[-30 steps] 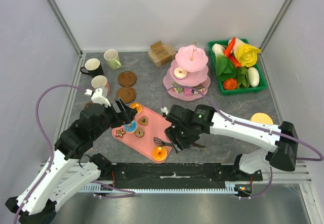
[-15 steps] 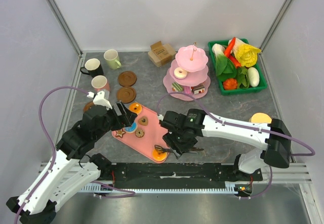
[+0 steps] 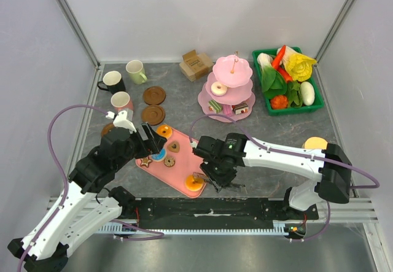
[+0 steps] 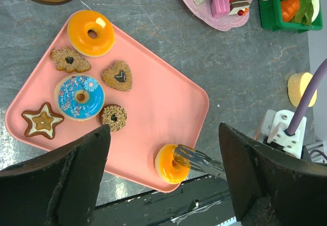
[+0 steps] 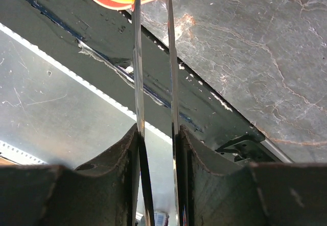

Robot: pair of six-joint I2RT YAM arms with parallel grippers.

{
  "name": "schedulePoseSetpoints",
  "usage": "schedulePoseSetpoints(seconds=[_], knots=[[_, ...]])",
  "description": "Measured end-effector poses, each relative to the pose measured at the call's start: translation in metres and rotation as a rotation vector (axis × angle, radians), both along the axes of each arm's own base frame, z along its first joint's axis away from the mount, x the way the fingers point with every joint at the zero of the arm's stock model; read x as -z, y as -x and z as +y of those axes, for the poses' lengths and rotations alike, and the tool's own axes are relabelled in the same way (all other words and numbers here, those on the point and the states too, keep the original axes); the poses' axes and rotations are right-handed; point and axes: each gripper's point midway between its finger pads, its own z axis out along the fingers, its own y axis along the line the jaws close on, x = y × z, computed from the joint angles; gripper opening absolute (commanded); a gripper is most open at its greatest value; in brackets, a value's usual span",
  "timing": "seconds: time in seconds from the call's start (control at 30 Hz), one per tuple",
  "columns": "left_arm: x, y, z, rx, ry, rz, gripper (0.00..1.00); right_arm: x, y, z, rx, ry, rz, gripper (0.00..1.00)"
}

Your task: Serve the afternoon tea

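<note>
Right gripper (image 5: 156, 134): we see it pinched on a pair of metal tongs (image 4: 199, 160), blades squeezed near-parallel with a narrow gap between them. The tong tips meet the orange donut (image 4: 168, 166), which sits at the pink tray's (image 4: 153, 103) near corner, the one toward the arm bases. The tips touch the donut's right side. We can't tell whether the donut is lifted or resting on the tray.

Left gripper (image 3: 153, 136): jaws wide, nothing between them, hovering over the tray's left half, roughly above the blue donut (image 4: 79, 96).

Also on the tray:
- second orange donut (image 4: 91, 32) at the far corner
- flower cookie (image 4: 69, 59) and heart cookie (image 4: 117, 75) just nearer than that
- star cookie (image 4: 42, 122) at the left corner
- small sprinkled chocolate donut (image 4: 113, 117) just beside the blue one

Off the tray:
- A brown coaster (image 3: 153, 115) lies just past the far corner, and another coaster (image 3: 154, 94) lies further out on the same line.
- The pink mug (image 3: 121, 103), black mug (image 3: 112, 81) and pale green mug (image 3: 136, 71) stand upright beyond the far-left side.
- A tiered pink stand (image 3: 233, 69) is beyond the far-right side, carrying a white donut (image 3: 218, 88) and cake slices (image 3: 241, 107).
- A green crate (image 3: 271, 107) of toy vegetables is further out that way.
- A cardboard box (image 3: 195, 64) is well beyond the far corner.
</note>
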Motion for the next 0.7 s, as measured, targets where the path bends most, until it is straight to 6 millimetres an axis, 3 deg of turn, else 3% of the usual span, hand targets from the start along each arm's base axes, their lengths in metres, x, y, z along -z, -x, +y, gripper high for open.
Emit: schedulePoseSetpoints(seconds=[0.27, 0.43, 0.5, 0.57, 0.7], knots=[[0.002, -0.001, 0.000, 0.000, -0.004, 0.007, 0.93, -0.012, -0.017, 0.002, 0.057, -0.027, -0.103, 0.34], [0.014, 0.001, 0.000, 0.000, -0.020, 0.031, 0.94, -0.047, -0.057, -0.001, 0.185, -0.117, -0.243, 0.34], [0.020, 0.001, 0.001, 0.000, -0.027, 0.042, 0.94, -0.062, -0.085, -0.015, 0.286, -0.150, -0.308, 0.34], [0.023, 0.002, 0.000, 0.000, -0.027, 0.051, 0.94, -0.080, -0.119, -0.041, 0.426, -0.174, -0.397, 0.34], [0.030, 0.003, 0.000, -0.002, -0.028, 0.067, 0.94, -0.110, -0.161, -0.084, 0.625, -0.203, -0.559, 0.35]])
